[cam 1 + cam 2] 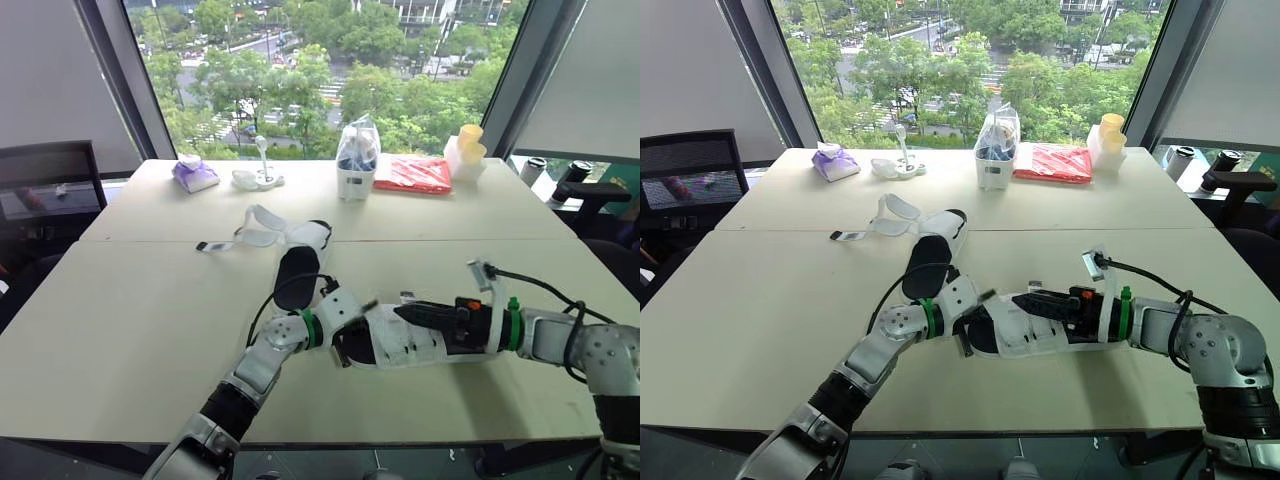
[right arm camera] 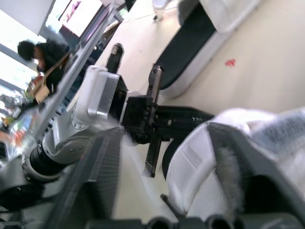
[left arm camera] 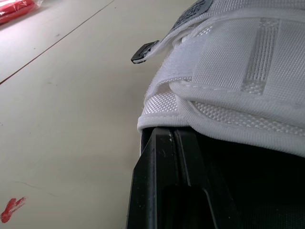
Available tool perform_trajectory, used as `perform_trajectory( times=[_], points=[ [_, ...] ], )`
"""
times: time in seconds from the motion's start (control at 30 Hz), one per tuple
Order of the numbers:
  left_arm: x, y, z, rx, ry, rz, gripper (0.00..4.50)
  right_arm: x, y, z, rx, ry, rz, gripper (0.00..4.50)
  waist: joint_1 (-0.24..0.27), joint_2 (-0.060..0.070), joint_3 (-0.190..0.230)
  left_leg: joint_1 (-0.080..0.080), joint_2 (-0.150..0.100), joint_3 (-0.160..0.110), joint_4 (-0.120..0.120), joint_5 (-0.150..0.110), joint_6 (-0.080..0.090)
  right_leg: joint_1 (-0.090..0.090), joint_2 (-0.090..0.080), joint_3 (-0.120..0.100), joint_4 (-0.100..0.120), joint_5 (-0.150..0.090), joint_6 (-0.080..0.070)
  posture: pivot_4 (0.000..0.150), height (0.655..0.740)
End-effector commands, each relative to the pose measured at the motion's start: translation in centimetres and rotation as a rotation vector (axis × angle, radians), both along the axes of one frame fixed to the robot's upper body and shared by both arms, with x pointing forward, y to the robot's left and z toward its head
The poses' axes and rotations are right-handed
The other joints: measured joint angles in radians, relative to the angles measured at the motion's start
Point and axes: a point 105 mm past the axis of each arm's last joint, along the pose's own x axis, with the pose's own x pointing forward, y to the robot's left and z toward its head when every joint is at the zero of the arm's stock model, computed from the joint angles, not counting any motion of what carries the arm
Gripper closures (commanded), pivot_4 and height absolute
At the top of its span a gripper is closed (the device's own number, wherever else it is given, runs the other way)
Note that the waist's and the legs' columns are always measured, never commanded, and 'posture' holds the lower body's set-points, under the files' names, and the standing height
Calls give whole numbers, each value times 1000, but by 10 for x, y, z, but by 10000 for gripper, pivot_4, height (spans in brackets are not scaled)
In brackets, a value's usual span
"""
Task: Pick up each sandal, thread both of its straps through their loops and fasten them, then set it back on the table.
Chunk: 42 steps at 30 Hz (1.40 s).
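The left gripper (image 2: 200, 115) has its fingers closed together and pushed in under a strap (image 3: 228, 57) at one end of the near sandal (image 1: 400, 345), resting on the black footbed. The strap's black tab (image 3: 143, 52) sticks out just beyond them. The right gripper (image 1: 425, 315) lies along the top of the same sandal with its fingers wide, the white upper and a fuzzy strap edge between them. Whether they press on it I cannot tell. The sandal lies on the table (image 1: 130, 330) between the two grippers. The far sandal (image 1: 298, 270) lies well beyond the fingertips with its straps loose.

The sandal looks light, with a fairly stiff sole and soft, floppy webbing. The webbing would likely fold if pushed, so hold the sole edge firmly with one gripper. With the other, pinch the strap close behind its tab, where it should be stiffest for threading.
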Motion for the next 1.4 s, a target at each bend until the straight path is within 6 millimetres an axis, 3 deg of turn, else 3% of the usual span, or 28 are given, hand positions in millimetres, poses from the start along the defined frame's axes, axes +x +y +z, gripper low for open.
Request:
perform_trajectory(
  times=[0.03,0.27,0.43,0.6,0.7,1.03,1.23,1.33,1.4],
  points=[
    [-5,10,-32,95,91,15,45000,11,7,32,-76,-216,33,15827,-2,0,0,0,0,0,0,0,0,0,0,0,0,0,0,1500,7400],
    [-5,11,-32,106,91,8,45000,18,13,26,-425,-475,244,15827,-2,0,0,0,0,0,-1,0,0,0,0,0,0,0,1,1500,7400],
    [-7,15,-32,110,91,12,45000,-8,-9,4,-632,-506,452,15827,-1,0,0,0,0,0,-1,0,0,-1,0,0,-1,1,4,1500,7400],
    [-9,18,-35,113,99,23,45000,-49,-31,19,-411,-74,478,15827,-5,5,1,0,0,0,-2,0,0,-1,-1,1,0,0,1,1500,7400],
    [-11,14,-35,108,103,18,45000,-66,-38,7,-377,83,489,15827,-1,3,1,1,1,-1,-2,0,0,0,0,0,0,0,-1,1500,7400],
    [-12,9,-35,103,106,7,45000,-80,-20,-35,-275,216,433,15827,6,3,1,0,0,1,-1,-1,0,-1,0,0,-1,-1,0,1500,7400],
    [-11,9,-35,104,107,7,45000,-82,0,-43,-147,285,422,15827,6,3,1,0,0,1,-1,-1,0,-1,0,0,0,-1,0,1500,7400],
    [-11,10,-36,106,109,10,45000,-85,7,-44,-132,298,434,23672,5,3,1,0,0,1,0,-1,0,0,0,0,0,0,0,1500,7400],
    [-11,11,-36,107,109,11,45000,-87,7,-49,-170,291,446,33720,5,3,1,0,0,1,0,-1,0,0,0,0,0,0,0,1500,7400]
  ],
)
